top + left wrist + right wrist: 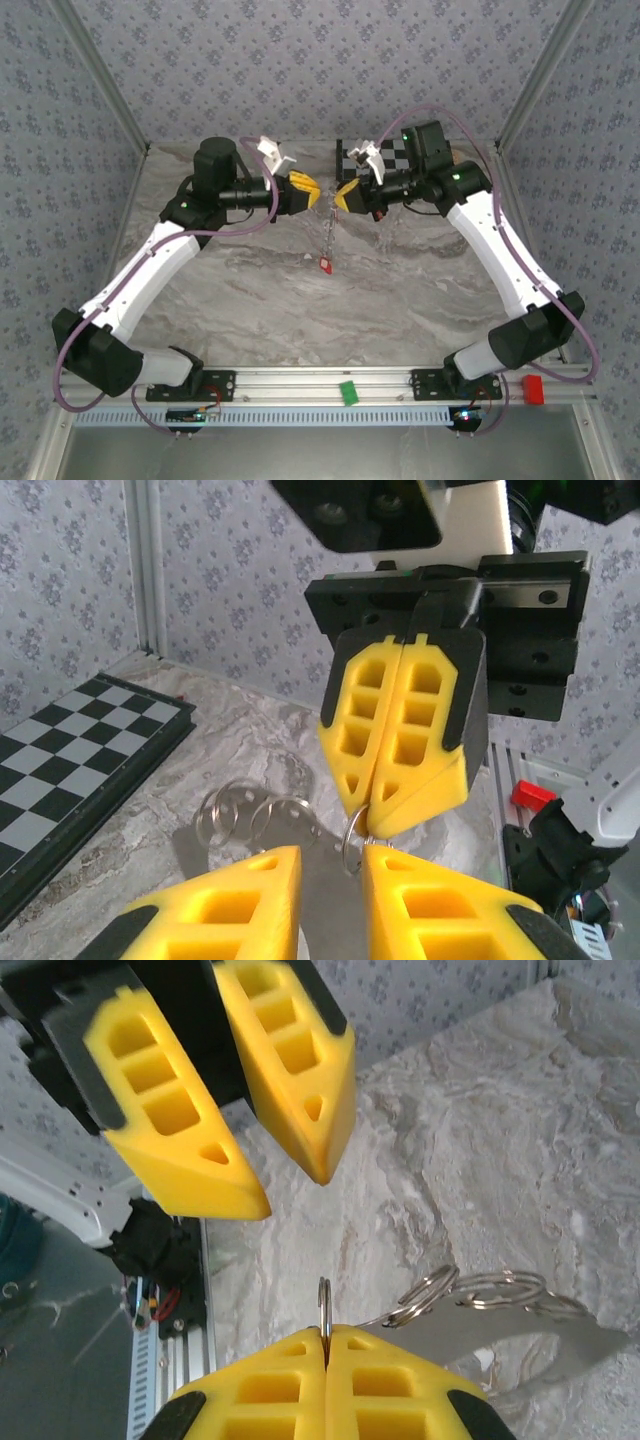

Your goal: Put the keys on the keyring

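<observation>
My right gripper (340,196) (325,1332) is shut on the keyring (324,1305), a thin silver split ring that stands edge-on out of its tips. From that ring a string of linked silver rings (470,1288) (255,815) hangs down to one of the keys, red-headed (326,265), just over the marble. My left gripper (316,190) (330,880) faces the right one tip to tip, a short way apart. It is open with nothing between its fingers. In the left wrist view the keyring (350,842) sits just beside the left gripper's right finger (440,900).
A black-and-white chessboard (385,155) (70,750) lies at the back of the table behind the grippers. A green block (348,392) rests on the front rail and a red block (534,388) sits at the near right corner. Patterned walls close in three sides.
</observation>
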`<act>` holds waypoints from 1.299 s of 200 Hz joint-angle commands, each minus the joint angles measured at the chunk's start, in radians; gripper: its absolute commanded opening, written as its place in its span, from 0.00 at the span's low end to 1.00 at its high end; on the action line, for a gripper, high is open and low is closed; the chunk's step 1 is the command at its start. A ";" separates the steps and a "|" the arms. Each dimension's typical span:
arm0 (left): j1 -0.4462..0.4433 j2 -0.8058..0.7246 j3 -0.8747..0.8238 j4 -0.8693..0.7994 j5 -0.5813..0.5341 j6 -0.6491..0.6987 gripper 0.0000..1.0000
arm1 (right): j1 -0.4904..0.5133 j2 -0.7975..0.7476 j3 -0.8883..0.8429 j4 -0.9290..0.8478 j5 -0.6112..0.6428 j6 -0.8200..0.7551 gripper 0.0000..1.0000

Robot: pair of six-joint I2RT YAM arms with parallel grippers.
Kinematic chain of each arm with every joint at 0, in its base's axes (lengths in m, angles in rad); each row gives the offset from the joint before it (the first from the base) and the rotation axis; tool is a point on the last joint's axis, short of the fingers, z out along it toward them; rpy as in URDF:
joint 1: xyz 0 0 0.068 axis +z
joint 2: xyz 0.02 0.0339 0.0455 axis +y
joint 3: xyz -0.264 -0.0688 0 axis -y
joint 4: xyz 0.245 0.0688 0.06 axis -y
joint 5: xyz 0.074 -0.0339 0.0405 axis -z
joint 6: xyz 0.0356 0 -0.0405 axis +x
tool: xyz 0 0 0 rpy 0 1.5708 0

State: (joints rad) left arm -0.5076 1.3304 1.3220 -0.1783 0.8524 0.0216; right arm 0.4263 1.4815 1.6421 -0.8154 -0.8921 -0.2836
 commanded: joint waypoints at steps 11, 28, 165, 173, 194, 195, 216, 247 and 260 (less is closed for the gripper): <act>-0.027 0.011 0.080 -0.172 0.039 0.147 0.22 | 0.027 0.023 0.073 -0.139 0.045 -0.117 0.00; -0.036 0.022 0.099 -0.223 0.035 0.184 0.22 | 0.040 0.031 0.085 -0.152 0.054 -0.131 0.00; -0.069 0.076 0.121 -0.298 0.018 0.242 0.21 | 0.071 0.045 0.102 -0.154 0.042 -0.131 0.00; -0.069 0.078 0.121 -0.296 0.011 0.242 0.21 | 0.072 0.045 0.104 -0.151 0.041 -0.131 0.00; -0.069 0.078 0.119 -0.288 0.013 0.242 0.21 | 0.075 0.045 0.101 -0.151 0.041 -0.129 0.00; -0.069 0.078 0.119 -0.287 0.014 0.242 0.21 | 0.075 0.045 0.100 -0.150 0.041 -0.129 0.00; -0.070 0.083 0.123 -0.279 0.036 0.238 0.20 | 0.077 0.045 0.098 -0.145 0.039 -0.127 0.00; -0.070 0.096 0.132 -0.301 0.055 0.251 0.05 | 0.078 0.046 0.097 -0.142 0.039 -0.126 0.00; -0.070 0.097 0.135 -0.307 0.057 0.256 0.00 | 0.077 0.045 0.096 -0.139 0.037 -0.127 0.00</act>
State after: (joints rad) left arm -0.5690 1.4147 1.4162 -0.4633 0.8711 0.2539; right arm 0.4934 1.5242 1.7103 -0.9714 -0.8215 -0.4118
